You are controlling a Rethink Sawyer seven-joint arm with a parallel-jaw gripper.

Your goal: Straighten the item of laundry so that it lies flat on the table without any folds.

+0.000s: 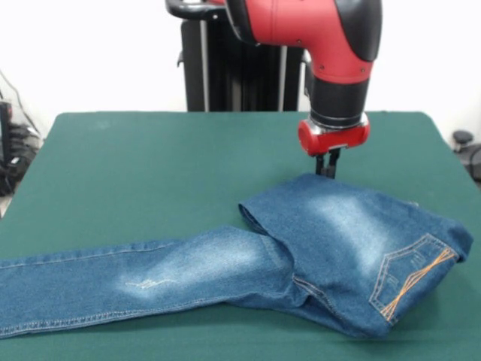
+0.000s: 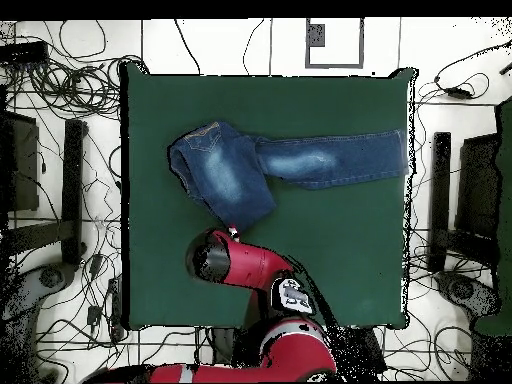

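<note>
On green cloth table [image 1: 150, 173]: faded denim jeans [image 1: 331, 233] folded over; gripper [image 1: 328, 167] at hem, state unclear.

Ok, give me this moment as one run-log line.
gripper: at far edge of jeans, grip unclear | jeans: one leg folded over, other stretched out | table: jeans not yet flat

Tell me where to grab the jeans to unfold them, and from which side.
Probably the folded-over leg's far edge, right where the gripper hovers, coming straight down. The jeans have one leg stretched out flat toward the table edge, while the other runs from the seat toward the gripper, so that free edge looks like the part to pull outward.
</note>
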